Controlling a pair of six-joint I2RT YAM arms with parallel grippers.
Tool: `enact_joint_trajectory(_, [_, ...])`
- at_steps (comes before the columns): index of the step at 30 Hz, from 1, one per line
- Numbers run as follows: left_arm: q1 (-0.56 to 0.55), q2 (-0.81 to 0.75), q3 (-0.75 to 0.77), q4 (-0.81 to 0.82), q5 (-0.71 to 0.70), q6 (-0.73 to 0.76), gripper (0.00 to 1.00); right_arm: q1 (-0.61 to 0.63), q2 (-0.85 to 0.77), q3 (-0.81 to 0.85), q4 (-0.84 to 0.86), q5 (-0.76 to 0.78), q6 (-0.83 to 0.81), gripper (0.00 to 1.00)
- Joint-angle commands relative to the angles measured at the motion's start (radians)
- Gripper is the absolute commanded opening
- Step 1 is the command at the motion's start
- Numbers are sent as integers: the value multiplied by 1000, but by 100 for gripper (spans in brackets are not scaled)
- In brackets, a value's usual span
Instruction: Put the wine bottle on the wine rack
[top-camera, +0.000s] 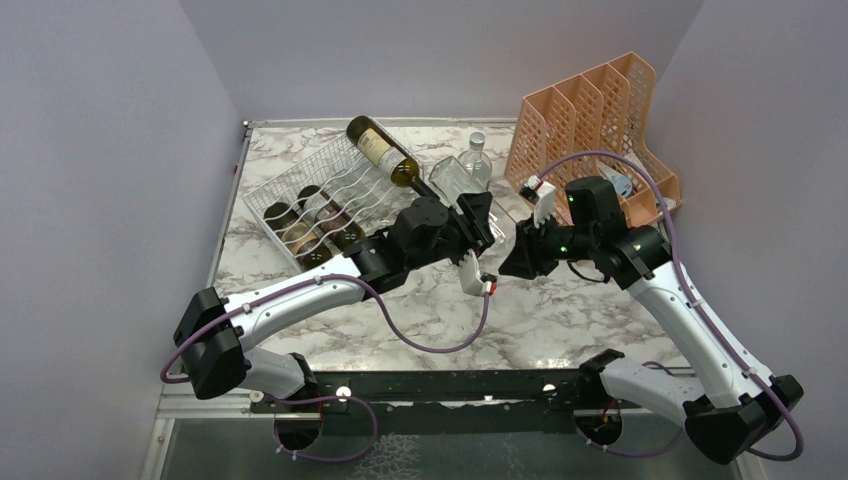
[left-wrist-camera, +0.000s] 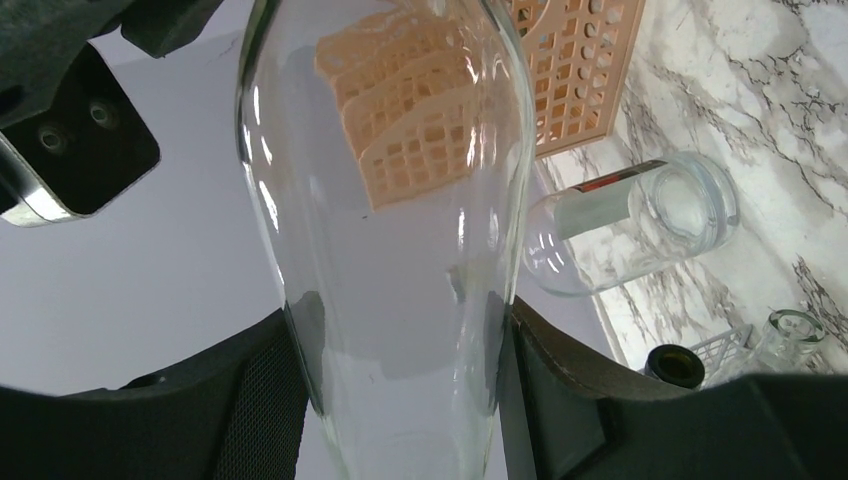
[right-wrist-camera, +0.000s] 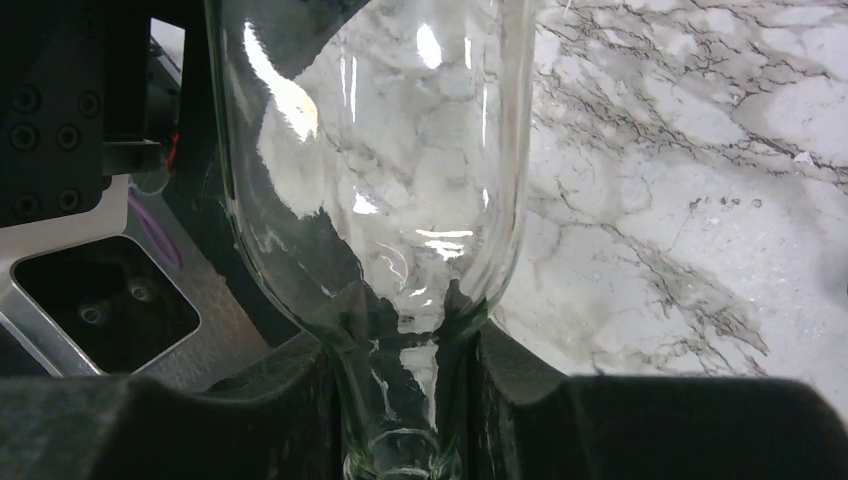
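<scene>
- Two arms hold one clear wine bottle (left-wrist-camera: 400, 250) above the table (top-camera: 560, 320): the left pincer (left-wrist-camera: 400, 390) clamps its body, the right pincer (right-wrist-camera: 405, 390) its neck.
- The top view shows the wine rack (top-camera: 320, 195), to the left.

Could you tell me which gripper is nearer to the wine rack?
Left. The left gripper hangs just right of the wine rack; the right gripper is farther right.

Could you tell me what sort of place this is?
Probably a robot test cell, not a home: plain walls box in a marble-look table, two arms are bolted at its edge, and a wine rack and file holder sit as props.
</scene>
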Motion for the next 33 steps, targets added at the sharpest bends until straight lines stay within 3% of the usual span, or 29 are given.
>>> enact_joint_trajectory(1, [-43, -28, 39, 144, 114, -37, 9, 1, -11, 12, 115, 30, 13, 1])
enact_joint_trajectory(4, [-43, -41, -3, 212, 115, -47, 43, 1, -23, 18, 121, 54, 17, 1])
enact_joint_trajectory(5, [-43, -45, -16, 231, 118, -47, 49, 1, -27, 21, 123, 64, 17, 1])
enact_joint_trajectory(7, [-43, -50, -30, 247, 120, -47, 57, 2, -34, 25, 124, 75, 19, 1])
enact_joint_trajectory(13, [-43, -37, -45, 260, 97, -26, 66, 2, -42, 31, 121, 80, 11, 1])
enact_joint_trajectory(14, [-43, -34, -42, 255, 93, -16, 60, 1, -44, 31, 120, 82, 9, 1])
enact_joint_trajectory(16, [-44, -24, -31, 219, 85, 15, 29, 1, -41, 35, 110, 79, 1, 1])
enact_joint_trajectory(17, [-44, -22, -28, 210, 79, 30, 15, 2, -38, 37, 103, 77, -3, 6])
enact_joint_trajectory(19, [-46, -18, -29, 205, 68, 56, 0, 1, -31, 41, 98, 77, -5, 31])
enact_joint_trajectory(21, [-53, -17, -25, 202, 69, 66, 0, 1, -24, 46, 99, 73, -8, 56])
enact_joint_trajectory(24, [-62, -18, -18, 181, 77, 66, 0, 1, -15, 47, 124, 66, -16, 71])
enact_joint_trajectory(30, [-74, -20, -14, 172, 78, 52, 0, 2, 11, 53, 178, 55, -33, 75])
enact_joint_trajectory(33, [-75, -23, -12, 171, 78, 41, 0, 2, 28, 49, 187, 45, -32, 68])
